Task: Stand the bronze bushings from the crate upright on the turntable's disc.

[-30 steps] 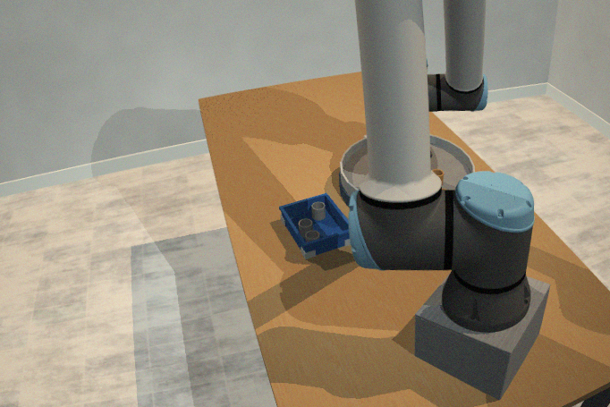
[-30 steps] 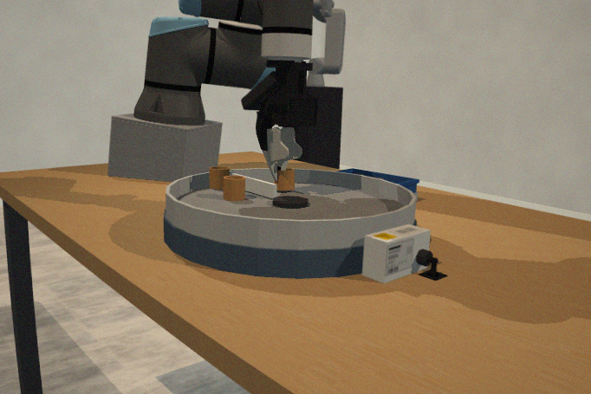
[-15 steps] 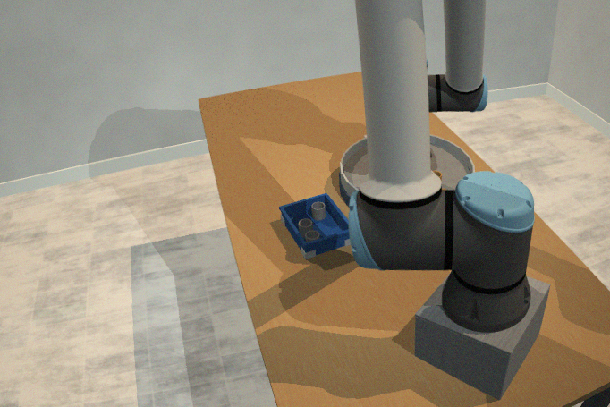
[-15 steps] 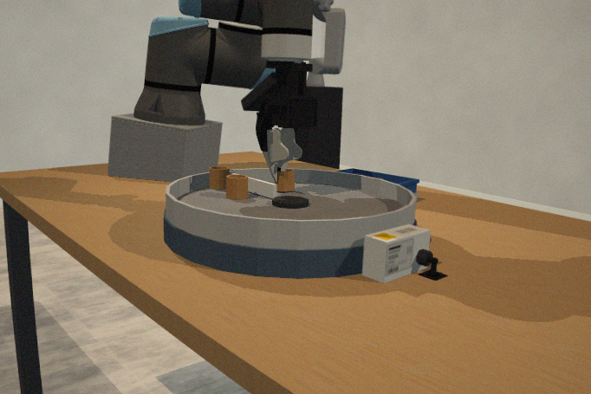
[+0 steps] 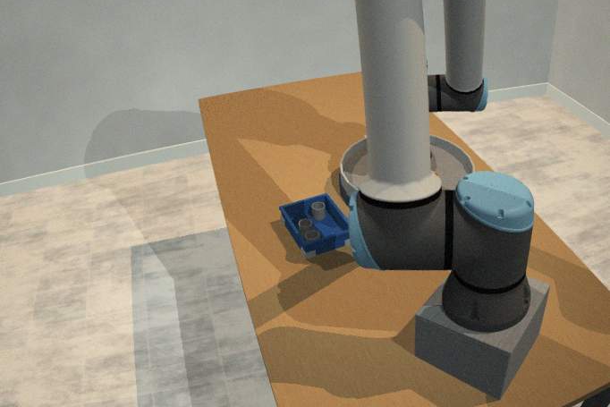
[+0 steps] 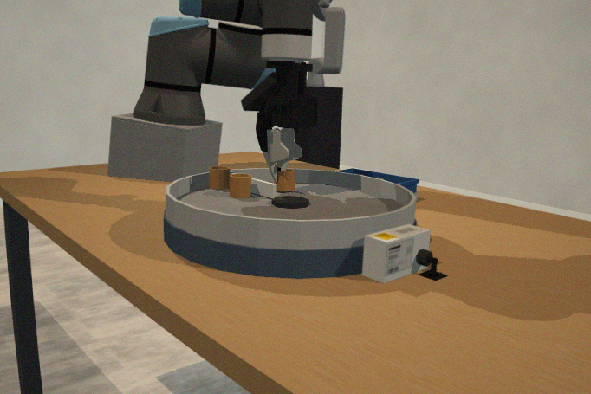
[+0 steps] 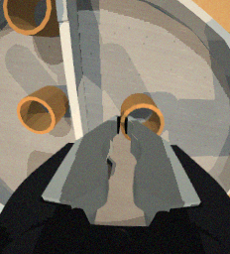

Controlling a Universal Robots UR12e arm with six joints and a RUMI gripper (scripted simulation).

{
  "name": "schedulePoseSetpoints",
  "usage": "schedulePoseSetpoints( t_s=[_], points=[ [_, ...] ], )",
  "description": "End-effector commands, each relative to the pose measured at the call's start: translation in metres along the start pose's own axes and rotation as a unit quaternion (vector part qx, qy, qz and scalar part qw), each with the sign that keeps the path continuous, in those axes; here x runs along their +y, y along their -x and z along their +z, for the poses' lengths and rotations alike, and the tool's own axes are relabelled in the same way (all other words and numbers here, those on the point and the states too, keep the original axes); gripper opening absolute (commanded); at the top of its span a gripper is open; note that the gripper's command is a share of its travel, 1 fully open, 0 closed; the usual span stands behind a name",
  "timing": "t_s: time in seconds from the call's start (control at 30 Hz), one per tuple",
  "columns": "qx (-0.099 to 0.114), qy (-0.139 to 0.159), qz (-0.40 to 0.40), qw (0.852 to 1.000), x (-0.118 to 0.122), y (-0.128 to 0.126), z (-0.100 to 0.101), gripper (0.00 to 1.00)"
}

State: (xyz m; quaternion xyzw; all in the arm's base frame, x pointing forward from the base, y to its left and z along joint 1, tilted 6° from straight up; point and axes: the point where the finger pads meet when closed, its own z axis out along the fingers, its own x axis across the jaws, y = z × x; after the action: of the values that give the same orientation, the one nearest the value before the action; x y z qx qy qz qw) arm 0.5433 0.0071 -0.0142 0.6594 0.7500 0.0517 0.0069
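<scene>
Counting from the exterior view, I see three bronze bushings upright on the turntable disc (image 6: 334,205): two (image 6: 219,177) (image 6: 240,185) at the far left, and the third bronze bushing (image 6: 285,180) behind the dark hub (image 6: 289,202). My gripper (image 7: 121,120) has its jaws nearly together, pinching that third one's thin wall, so I judge it not yet released. In the blue crate (image 5: 295,230) only three grey steel bushings (image 5: 317,210) show. Letting go and lifting away looks like all that remains.
</scene>
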Motion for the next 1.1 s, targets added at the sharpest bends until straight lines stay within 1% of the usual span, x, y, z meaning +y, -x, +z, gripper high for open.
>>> schedulePoseSetpoints(
  t_s=[0.0,0.43,0.47,1.07],
  points=[
    [0.000,0.001,0.000,1.000,0.0006,0.0002,-0.0005,0.00],
    [0.000,0.001,0.000,1.000,0.0006,0.0002,-0.0005,0.00],
    [0.000,0.001,0.000,1.000,0.0006,0.0002,-0.0005,0.06],
    [0.000,0.001,0.000,1.000,0.0006,0.0002,-0.0005,0.06]
  ],
)
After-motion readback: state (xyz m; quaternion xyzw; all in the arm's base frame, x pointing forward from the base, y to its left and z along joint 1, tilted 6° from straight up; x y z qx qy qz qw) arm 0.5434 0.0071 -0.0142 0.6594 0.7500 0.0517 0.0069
